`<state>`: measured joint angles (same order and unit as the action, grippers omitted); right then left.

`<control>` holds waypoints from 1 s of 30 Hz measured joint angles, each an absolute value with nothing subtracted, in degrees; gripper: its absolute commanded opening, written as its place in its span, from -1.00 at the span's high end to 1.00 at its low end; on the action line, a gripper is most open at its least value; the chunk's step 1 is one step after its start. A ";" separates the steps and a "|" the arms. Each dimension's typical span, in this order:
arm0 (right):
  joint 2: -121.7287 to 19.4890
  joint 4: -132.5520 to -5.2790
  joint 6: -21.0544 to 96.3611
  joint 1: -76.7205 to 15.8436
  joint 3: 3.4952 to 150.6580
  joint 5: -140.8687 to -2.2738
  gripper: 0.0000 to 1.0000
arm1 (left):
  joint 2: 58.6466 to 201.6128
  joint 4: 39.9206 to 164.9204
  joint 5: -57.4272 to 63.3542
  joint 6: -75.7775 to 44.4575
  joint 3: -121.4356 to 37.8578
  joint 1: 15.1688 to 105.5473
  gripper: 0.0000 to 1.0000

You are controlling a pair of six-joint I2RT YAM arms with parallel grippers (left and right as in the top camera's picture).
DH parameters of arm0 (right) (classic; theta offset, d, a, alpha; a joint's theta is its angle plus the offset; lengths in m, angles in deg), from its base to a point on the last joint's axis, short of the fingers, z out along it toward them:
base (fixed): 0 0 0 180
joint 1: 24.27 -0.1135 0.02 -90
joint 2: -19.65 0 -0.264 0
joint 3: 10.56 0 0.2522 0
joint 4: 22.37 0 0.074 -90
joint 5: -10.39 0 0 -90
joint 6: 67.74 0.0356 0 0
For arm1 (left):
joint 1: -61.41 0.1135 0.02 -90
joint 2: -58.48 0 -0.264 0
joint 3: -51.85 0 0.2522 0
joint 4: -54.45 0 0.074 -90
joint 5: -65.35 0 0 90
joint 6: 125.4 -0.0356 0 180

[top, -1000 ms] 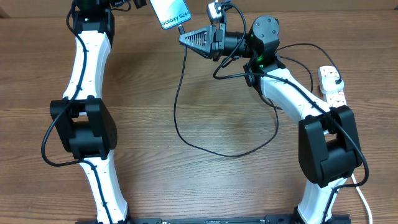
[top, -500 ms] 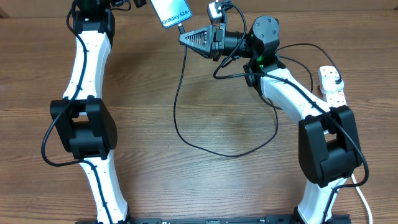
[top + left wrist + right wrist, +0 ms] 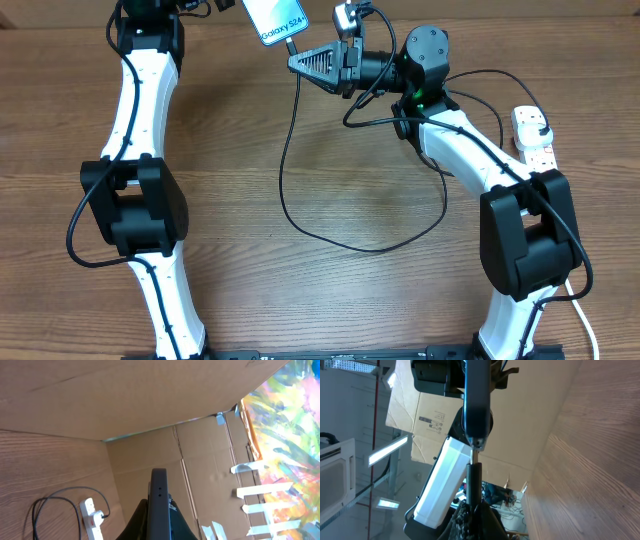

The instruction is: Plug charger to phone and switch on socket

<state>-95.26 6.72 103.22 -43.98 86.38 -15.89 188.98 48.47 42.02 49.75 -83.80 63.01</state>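
The phone (image 3: pixel 275 18) with its light blue screen hangs above the table's far edge, and my left gripper (image 3: pixel 222 6) is shut on it. In the left wrist view the phone (image 3: pixel 159 500) shows edge-on between the shut left gripper (image 3: pixel 159 512). My right gripper (image 3: pixel 295 62) is shut on the charger's connector end (image 3: pixel 474 485). The charger's silver tip (image 3: pixel 476 452) meets the phone's bottom edge (image 3: pixel 476 405). The black charger cable (image 3: pixel 285 190) loops over the table to the white socket (image 3: pixel 532 135) at the right edge. The socket (image 3: pixel 92 514) has a plug in it.
The slack cable loop (image 3: pixel 380 245) lies across the table's middle, between both arms. Cardboard walls (image 3: pixel 150 405) stand behind the table. A colourful painted sheet (image 3: pixel 290 435) with tape strips hangs beyond them. The socket's thick white cord (image 3: pixel 585 320) runs down the right side.
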 measured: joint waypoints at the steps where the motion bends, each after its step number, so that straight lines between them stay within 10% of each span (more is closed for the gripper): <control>1: -95.26 6.70 103.25 -43.96 86.38 -15.91 0.92 | 188.98 48.47 42.22 49.73 -83.80 63.01 0.92; 30: -95.26 6.79 108.38 -43.98 86.38 -16.66 0.92 | 188.98 48.44 42.37 50.82 -83.80 62.99 0.92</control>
